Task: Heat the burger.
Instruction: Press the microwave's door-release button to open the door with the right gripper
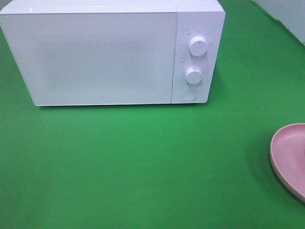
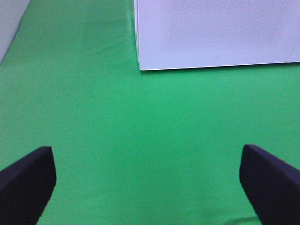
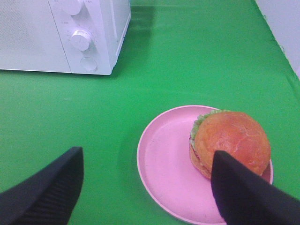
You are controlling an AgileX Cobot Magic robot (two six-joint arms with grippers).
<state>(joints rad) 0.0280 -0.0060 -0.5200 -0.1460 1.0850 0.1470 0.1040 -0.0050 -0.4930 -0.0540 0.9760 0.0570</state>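
The burger (image 3: 230,140), with a glossy golden-brown bun and green lettuce, sits on the right part of a round pink plate (image 3: 164,159) in the right wrist view. Only the plate's left rim (image 1: 288,157) shows at the right edge of the exterior high view; the burger is out of that view. My right gripper (image 3: 145,192) is open and empty, just short of the plate. My left gripper (image 2: 147,185) is open and empty over bare green cloth, in front of the white microwave (image 1: 105,52), whose door is shut. Neither gripper shows in the exterior high view.
The microwave has two round knobs (image 1: 197,46) and a round button (image 1: 189,94) on its right panel. It also shows in the left wrist view (image 2: 215,33) and the right wrist view (image 3: 61,33). A green cloth (image 1: 143,162) covers the table.
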